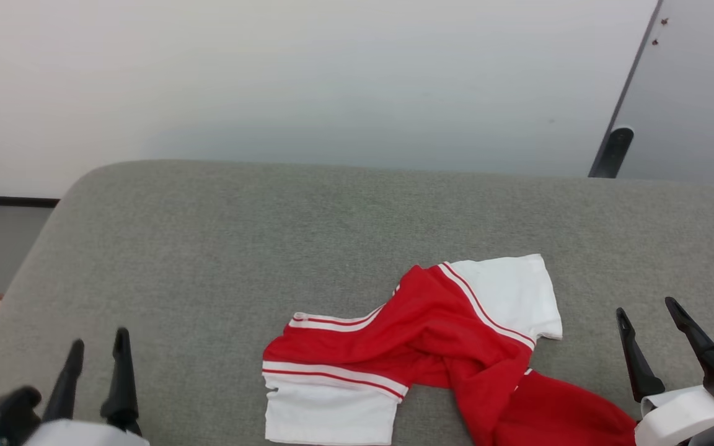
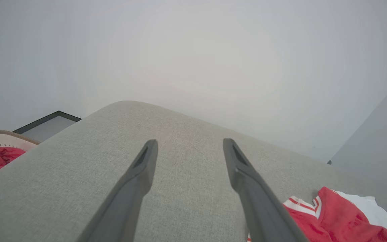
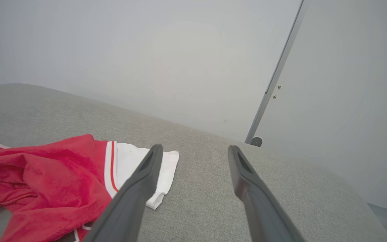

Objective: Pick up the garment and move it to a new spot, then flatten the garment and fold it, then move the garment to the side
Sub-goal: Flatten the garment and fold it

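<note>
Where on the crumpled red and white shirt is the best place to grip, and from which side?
Probably the bunched red ridge of the shirt, from above on the right with the open right gripper, which sits nearest. That twisted fold stands up off the cushion; the white sleeves lie flat.

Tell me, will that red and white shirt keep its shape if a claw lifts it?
Probably floppy: the shirt lies twisted and bunched, so it should droop from wherever it is pinched. It looks thin, so likely light. On the woven grey cushion a push would rather wrinkle it than slide it.
</note>
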